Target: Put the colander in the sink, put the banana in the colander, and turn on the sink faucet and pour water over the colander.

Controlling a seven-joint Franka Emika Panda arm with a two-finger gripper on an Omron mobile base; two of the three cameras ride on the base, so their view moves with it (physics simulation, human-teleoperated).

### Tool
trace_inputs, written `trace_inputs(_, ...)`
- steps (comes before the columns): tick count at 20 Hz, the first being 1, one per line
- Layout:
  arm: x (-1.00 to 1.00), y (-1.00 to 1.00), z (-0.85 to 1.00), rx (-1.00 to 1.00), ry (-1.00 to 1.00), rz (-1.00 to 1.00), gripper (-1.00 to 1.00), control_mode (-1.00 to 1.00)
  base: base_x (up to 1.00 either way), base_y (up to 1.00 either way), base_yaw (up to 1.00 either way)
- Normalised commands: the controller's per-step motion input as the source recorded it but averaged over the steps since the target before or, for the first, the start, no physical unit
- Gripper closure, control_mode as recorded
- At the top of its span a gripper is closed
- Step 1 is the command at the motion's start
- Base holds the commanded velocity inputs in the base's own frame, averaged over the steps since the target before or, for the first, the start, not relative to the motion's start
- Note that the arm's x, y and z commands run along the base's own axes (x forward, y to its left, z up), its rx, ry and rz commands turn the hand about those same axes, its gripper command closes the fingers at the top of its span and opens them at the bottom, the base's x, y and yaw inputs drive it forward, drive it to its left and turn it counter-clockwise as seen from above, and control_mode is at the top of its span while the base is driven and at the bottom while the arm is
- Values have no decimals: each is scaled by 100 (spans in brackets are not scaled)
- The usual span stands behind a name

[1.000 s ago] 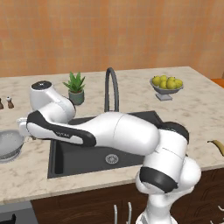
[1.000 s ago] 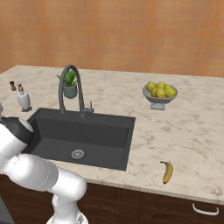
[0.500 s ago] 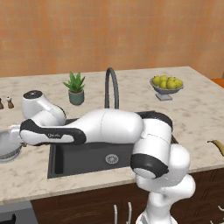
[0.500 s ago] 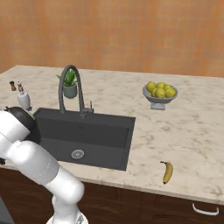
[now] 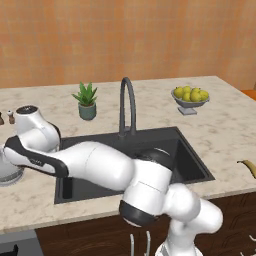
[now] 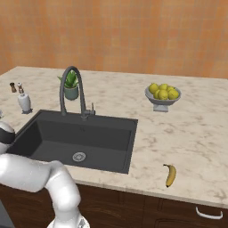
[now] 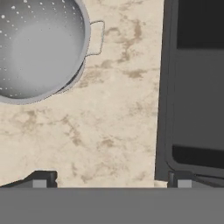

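In the left base view, the white arm reached far to the left over the counter (image 5: 30, 210). The colander (image 5: 9, 170) sat on the counter at the far left, just past the sink (image 5: 190, 160). The sink faucet (image 5: 127, 105) stood behind the sink, and the banana (image 5: 248, 167) lay at the right edge.

In the right base view, the banana (image 6: 170, 174) lay on the counter near the front, well apart from the sink (image 6: 75, 138). The sink faucet (image 6: 71, 91) was off. A fruit bowl (image 6: 163, 95) sat far to the right.

In the hand view, the gripper (image 7: 111, 178) hung over bare counter, between the colander (image 7: 39, 48) and the sink (image 7: 192, 87). Its two tips stood wide apart and held nothing. The colander's little handle (image 7: 98, 38) pointed toward the sink. The hand was off to one side of the colander. If it went down there, it could grab nothing. If it came in crooked, it could bump the rim and push the colander away.
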Motion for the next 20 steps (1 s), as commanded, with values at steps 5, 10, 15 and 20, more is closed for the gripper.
trace_inputs(5,19,8,-13,0,1,-1,-100,-100,0,0,0)
trace_inputs(10,12,0,-23,0,1,0,-100,-100,0,0,0)
trace_inputs(15,8,0,-33,0,0,0,-100,-100,0,0,0)
trace_inputs(20,15,6,-26,0,0,0,-100,-100,0,0,0)
